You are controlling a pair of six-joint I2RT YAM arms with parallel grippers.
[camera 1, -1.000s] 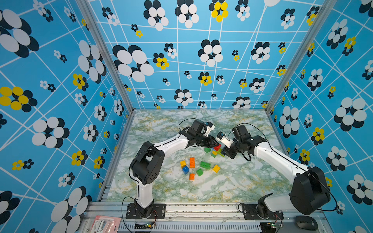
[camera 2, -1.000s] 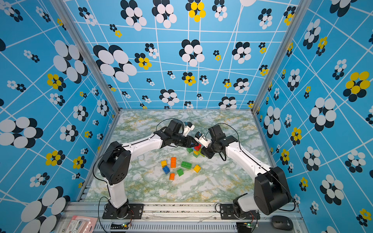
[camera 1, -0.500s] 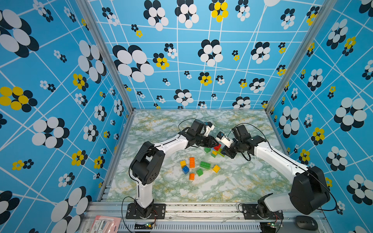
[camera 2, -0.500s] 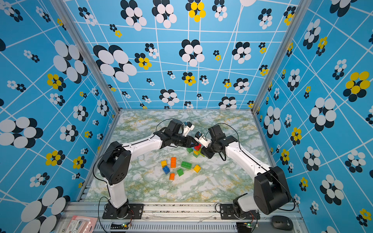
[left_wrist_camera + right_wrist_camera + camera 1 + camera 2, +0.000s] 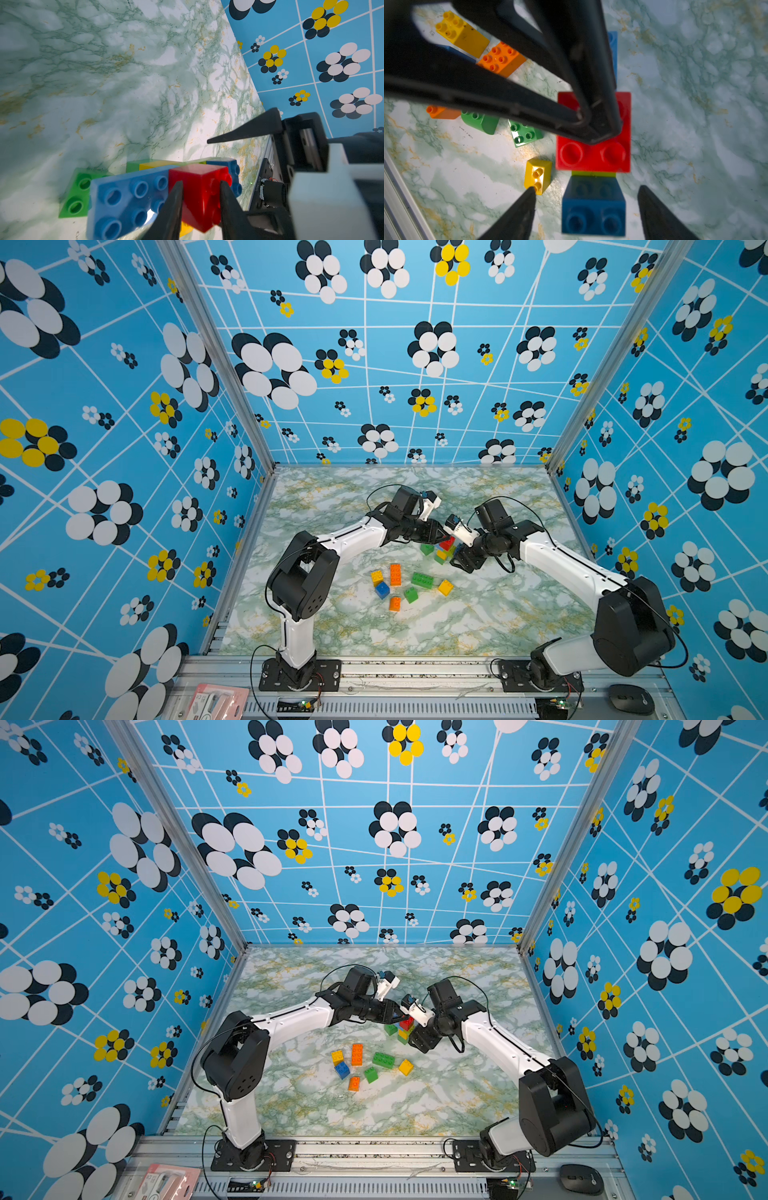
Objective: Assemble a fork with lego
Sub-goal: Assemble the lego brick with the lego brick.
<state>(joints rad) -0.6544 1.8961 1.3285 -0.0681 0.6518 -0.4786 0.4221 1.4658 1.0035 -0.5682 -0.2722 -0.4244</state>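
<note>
A small stack of lego (image 5: 445,548) (image 5: 405,1028) stands mid-table in both top views, with a red brick (image 5: 199,178) (image 5: 593,153) on an oblong blue brick (image 5: 124,197) (image 5: 593,207) over lime and yellow ones. My left gripper (image 5: 441,537) (image 5: 201,184) is shut on the red brick, and its fingers (image 5: 602,108) cross the right wrist view. My right gripper (image 5: 459,559) (image 5: 587,190) is open, one finger on each side of the blue brick's end without touching it.
Loose lego lies in front of the stack: yellow (image 5: 377,576), orange (image 5: 395,574), blue (image 5: 382,590), oblong green (image 5: 422,580), green (image 5: 411,594), orange (image 5: 394,603) and yellow (image 5: 445,587). Another green brick (image 5: 427,548) touches the stack. Patterned walls enclose the table.
My right gripper has opened and let go of the stack. The left gripper keeps its hold on the red brick. Only the right arm has shifted slightly.
</note>
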